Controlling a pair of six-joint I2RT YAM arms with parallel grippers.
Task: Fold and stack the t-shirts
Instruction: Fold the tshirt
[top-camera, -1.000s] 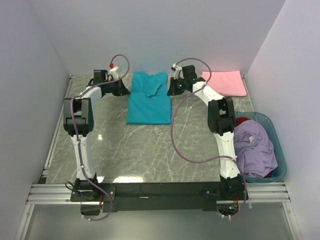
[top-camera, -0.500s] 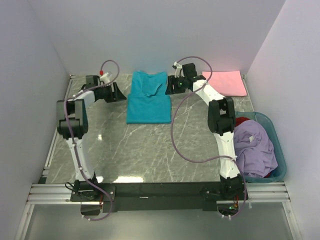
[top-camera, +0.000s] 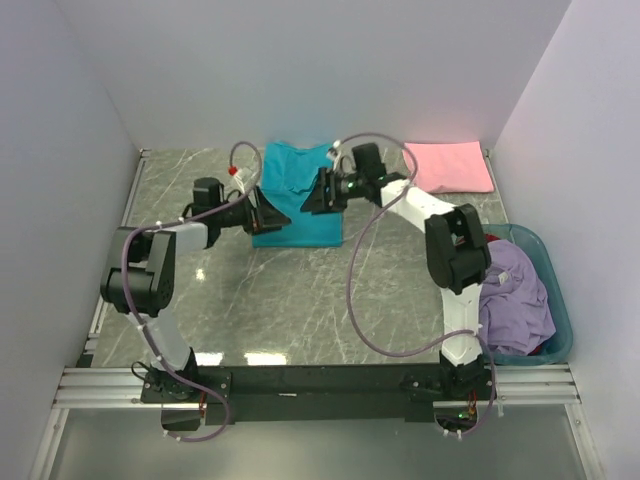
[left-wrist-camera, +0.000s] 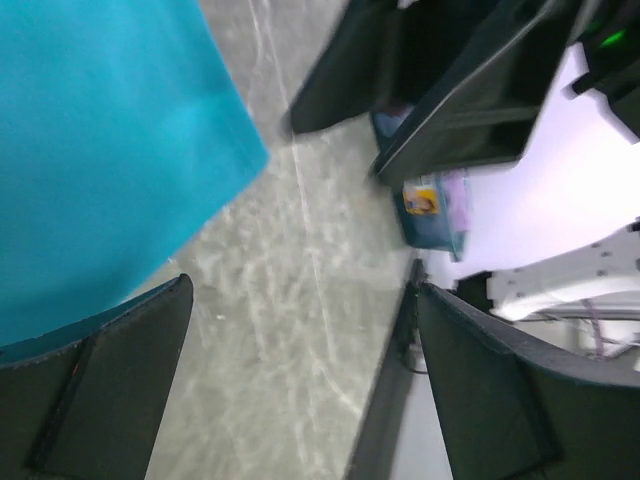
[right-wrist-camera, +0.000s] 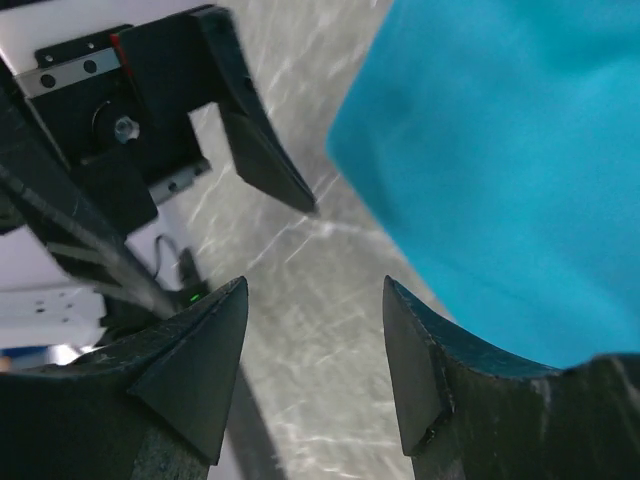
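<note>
The teal t-shirt lies flat on the grey marbled counter in the upper centre of the overhead view, close to the back wall. Both arms reach in over it. The left gripper sits over the shirt's lower left corner, and the right gripper sits over its middle, near the right edge.

In the left wrist view the two dark fingers fill the bottom corners, spread as wide as they go. Only bare counter shows between them, and the teal cloth fills the upper left of that frame, so they have hold of nothing. In the right wrist view the fingers also stand well apart, though less widely. The gap between them is empty and the teal cloth spreads across the upper right. Neither set of fingertips touches the cloth.

A folded pink t-shirt lies at the upper right of the counter, well apart from the teal one. At the right edge a lavender t-shirt is heaped in a teal plastic basket.
</note>
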